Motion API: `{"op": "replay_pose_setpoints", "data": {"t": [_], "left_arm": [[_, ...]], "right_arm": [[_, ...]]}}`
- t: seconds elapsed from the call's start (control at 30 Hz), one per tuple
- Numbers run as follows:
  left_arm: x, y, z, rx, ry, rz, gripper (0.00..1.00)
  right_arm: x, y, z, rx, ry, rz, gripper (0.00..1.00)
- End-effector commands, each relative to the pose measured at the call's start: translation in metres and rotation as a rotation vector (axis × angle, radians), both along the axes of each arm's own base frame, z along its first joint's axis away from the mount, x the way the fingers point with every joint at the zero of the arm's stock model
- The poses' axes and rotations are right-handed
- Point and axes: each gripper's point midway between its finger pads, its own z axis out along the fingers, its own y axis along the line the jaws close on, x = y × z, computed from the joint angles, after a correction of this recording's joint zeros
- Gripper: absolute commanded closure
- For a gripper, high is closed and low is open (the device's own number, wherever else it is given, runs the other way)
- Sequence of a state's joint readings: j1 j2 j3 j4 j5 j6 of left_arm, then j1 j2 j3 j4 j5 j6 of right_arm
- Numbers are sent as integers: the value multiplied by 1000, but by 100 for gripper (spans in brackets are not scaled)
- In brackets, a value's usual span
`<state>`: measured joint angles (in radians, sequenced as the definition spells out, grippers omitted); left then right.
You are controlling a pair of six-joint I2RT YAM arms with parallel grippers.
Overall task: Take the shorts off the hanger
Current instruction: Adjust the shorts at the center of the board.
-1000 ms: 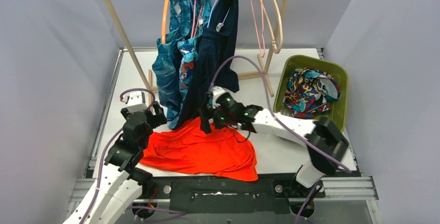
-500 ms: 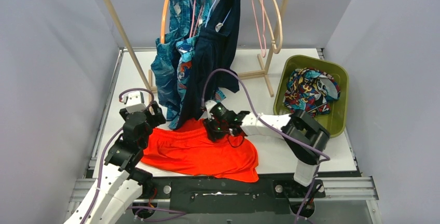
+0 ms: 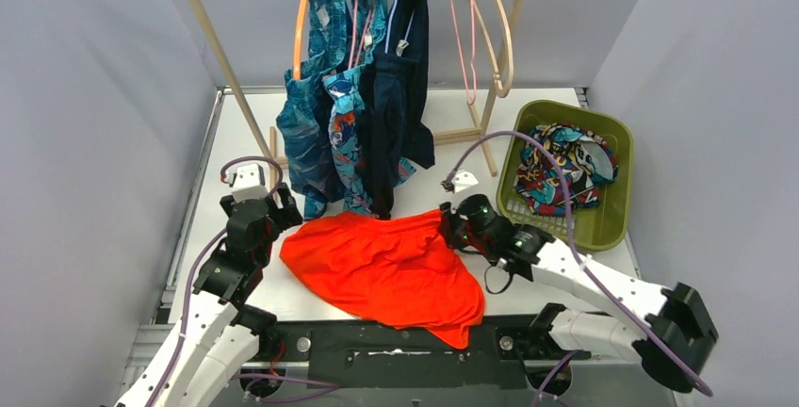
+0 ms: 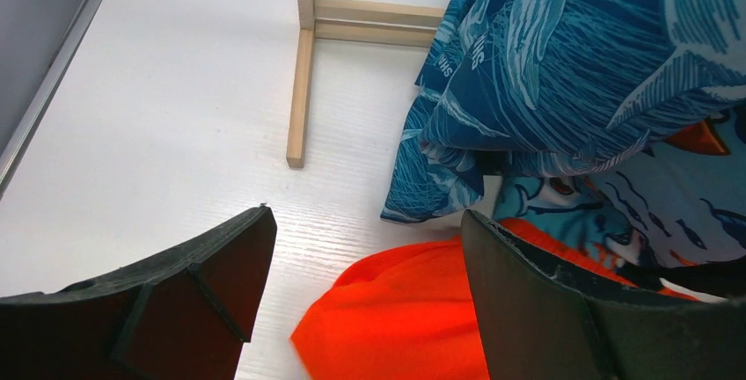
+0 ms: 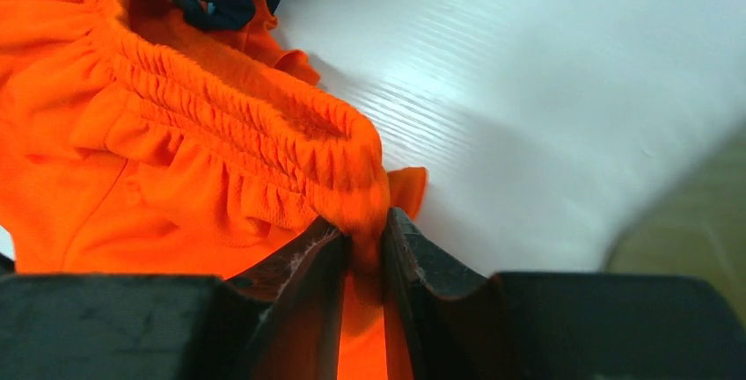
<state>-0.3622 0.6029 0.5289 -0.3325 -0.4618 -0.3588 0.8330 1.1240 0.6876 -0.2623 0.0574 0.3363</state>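
Note:
The orange-red shorts [image 3: 386,270] lie spread on the table in front of the rack. My right gripper [image 3: 447,229] is shut on their gathered waistband [image 5: 264,134], and the fabric is pinched between its fingers [image 5: 362,252]. Still on hangers are the teal leaf-print shorts [image 3: 316,96], the turquoise cartoon-print shorts [image 3: 347,134] and the navy shorts [image 3: 400,96]. My left gripper [image 3: 273,211] stands open well above the table, over the left edge of the orange-red shorts [image 4: 413,327], gripping nothing [image 4: 362,222].
A wooden clothes rack [image 3: 226,58] spans the back, with bare pink and wooden hangers [image 3: 490,30] at its right end. A green basket [image 3: 617,209] at the right holds multicolour patterned shorts [image 3: 565,167]. The rack's foot [image 4: 299,90] lies ahead of my left gripper.
My right gripper shut on the orange-red shorts' waistband and drew back to the right, dragging the shorts that way. The navy shorts swung back to hang straight. The left arm stayed put.

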Motion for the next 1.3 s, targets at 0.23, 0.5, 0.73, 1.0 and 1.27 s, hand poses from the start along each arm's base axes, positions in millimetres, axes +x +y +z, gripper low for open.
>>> {"op": "replay_pose_setpoints", "data": {"t": [0.23, 0.5, 0.73, 1.0, 1.27], "left_arm": [[7, -2, 20, -31, -67, -10, 23], [8, -3, 20, -31, -64, -14, 23], [7, 0, 20, -29, -67, -4, 23], [8, 0, 19, -27, -62, -3, 23], [8, -1, 16, -25, -52, -6, 23]], "right_arm": [[-6, -9, 52, 229, -130, -53, 28], [14, 57, 58, 275, -143, 160, 9], [29, 103, 13, 176, -46, 316, 8], [3, 115, -87, -134, -13, 497, 7], [-23, 77, -143, -254, 126, 439, 52]]}}
